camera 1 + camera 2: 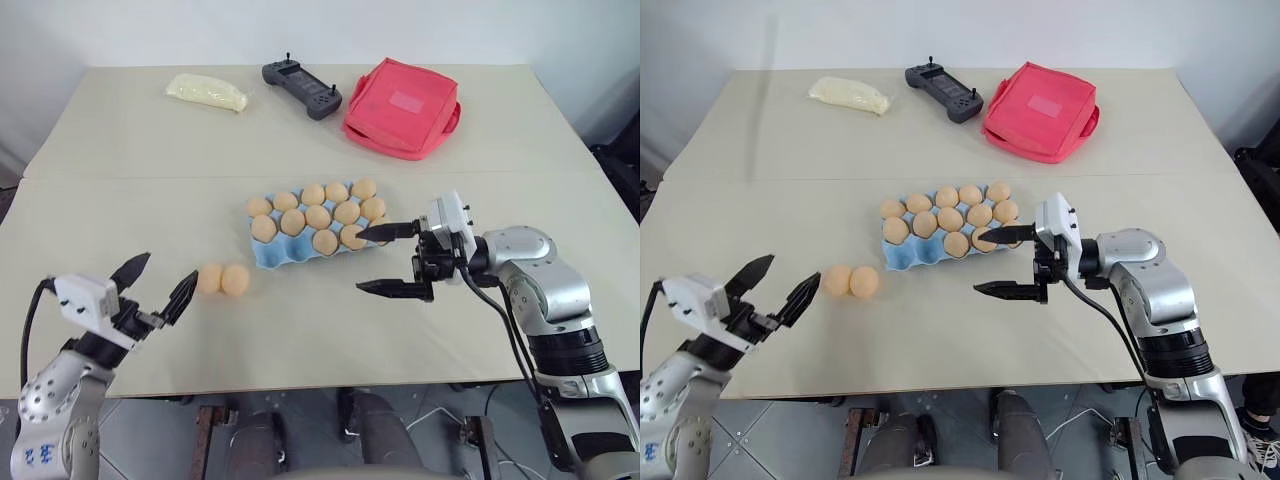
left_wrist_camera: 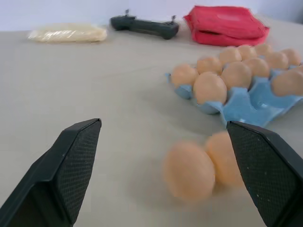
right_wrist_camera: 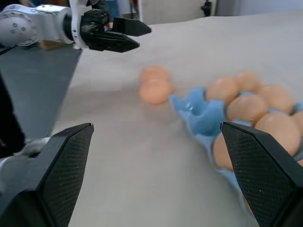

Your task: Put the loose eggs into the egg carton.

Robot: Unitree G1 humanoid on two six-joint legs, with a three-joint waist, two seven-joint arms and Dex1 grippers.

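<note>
Two loose eggs (image 1: 222, 279) remain on the tabletop (image 1: 320, 330) beside the nearly full egg carton (image 1: 268, 254); both grippers' jaws gape empty.

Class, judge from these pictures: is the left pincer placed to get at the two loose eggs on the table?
Probably yes: the left pincer stands open, level with the two loose eggs, nothing between them.

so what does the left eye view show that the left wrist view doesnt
Left eye alone: the right gripper, open and empty beside the egg carton, plus the table's front edge. Left wrist alone: a close look along the left gripper's textured fingers, spread wide. Both share: two loose eggs touching on the table, the filled carton, the yellowish packet, black controller and red pouch.
</note>
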